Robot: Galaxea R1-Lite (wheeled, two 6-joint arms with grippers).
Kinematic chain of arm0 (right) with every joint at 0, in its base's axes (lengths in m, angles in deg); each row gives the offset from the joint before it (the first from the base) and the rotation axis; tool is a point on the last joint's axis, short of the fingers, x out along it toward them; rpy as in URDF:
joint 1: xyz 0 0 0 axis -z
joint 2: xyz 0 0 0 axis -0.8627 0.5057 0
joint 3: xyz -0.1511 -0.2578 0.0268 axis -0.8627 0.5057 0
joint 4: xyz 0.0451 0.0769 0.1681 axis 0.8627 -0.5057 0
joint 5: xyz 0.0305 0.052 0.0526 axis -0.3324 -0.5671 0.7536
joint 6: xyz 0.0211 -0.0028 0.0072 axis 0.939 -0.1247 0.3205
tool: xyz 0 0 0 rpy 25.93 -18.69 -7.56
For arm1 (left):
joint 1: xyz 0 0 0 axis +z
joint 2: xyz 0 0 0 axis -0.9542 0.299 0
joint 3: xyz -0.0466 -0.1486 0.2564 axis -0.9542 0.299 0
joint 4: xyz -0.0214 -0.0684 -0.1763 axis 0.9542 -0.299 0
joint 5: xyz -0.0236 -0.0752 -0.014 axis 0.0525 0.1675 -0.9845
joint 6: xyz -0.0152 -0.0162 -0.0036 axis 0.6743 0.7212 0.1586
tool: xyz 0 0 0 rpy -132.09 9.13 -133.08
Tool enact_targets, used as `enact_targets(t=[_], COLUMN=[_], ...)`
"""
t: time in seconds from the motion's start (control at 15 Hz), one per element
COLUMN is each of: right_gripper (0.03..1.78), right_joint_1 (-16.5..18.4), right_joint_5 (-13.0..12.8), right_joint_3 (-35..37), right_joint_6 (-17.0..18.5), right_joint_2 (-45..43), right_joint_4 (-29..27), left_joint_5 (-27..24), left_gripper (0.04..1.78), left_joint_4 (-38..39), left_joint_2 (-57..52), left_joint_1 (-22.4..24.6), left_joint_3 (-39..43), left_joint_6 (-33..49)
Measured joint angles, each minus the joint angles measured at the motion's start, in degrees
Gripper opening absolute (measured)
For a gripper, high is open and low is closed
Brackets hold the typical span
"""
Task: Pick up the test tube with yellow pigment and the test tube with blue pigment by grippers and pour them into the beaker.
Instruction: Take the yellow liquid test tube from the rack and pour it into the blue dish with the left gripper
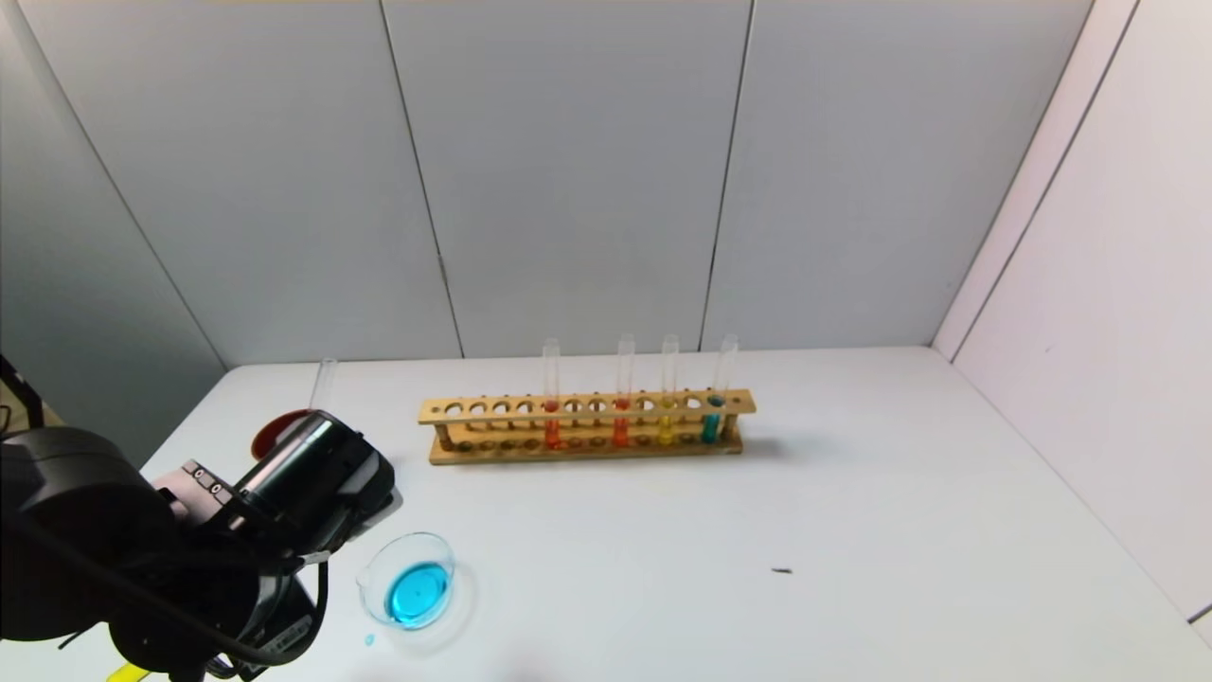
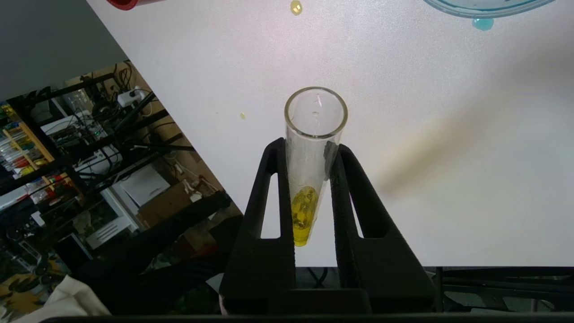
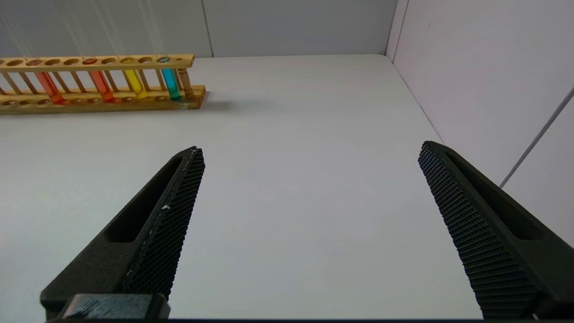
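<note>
My left gripper [image 2: 310,146] is shut on a test tube with yellow pigment [image 2: 305,211]. The tube's open mouth points toward the wrist camera, and the yellow liquid sits at its closed end. In the head view the left arm's black wrist [image 1: 294,493] hangs at the table's front left, just left of the beaker [image 1: 412,580], which holds blue liquid. The beaker's rim shows in the left wrist view [image 2: 484,9]. The test tube with blue pigment [image 1: 712,421] stands in the wooden rack [image 1: 587,445], also in the right wrist view [image 3: 171,84]. My right gripper [image 3: 312,150] is open and empty.
The rack also holds another yellow tube [image 1: 667,424] and two orange-red tubes [image 1: 552,426]. A dark red cup [image 1: 270,434] with an empty tube [image 1: 324,382] stands behind the left arm. Yellow drops [image 2: 295,7] and a blue drop [image 1: 369,640] lie on the table. Walls close the back and right.
</note>
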Motion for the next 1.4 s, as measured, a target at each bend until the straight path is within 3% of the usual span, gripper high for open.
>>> enact_targets(t=[1.0,1.4], right_gripper=[1.74,1.74], right_joint_1=[0.0,0.0], right_joint_5=[0.0,0.0], right_joint_3=[0.0,0.0], right_joint_6=[0.0,0.0], right_joint_2=[0.0,0.0], right_joint_4=[0.0,0.0], left_joint_5=[-0.1,-0.1], left_gripper=[0.30,0.30], left_joint_4=[1.0,-7.9], left_joint_2=[15.6,17.9], left_joint_1=[-1.6,-2.8], left_joint_3=[-7.5,-11.6], left_joint_6=[-3.5,-5.5])
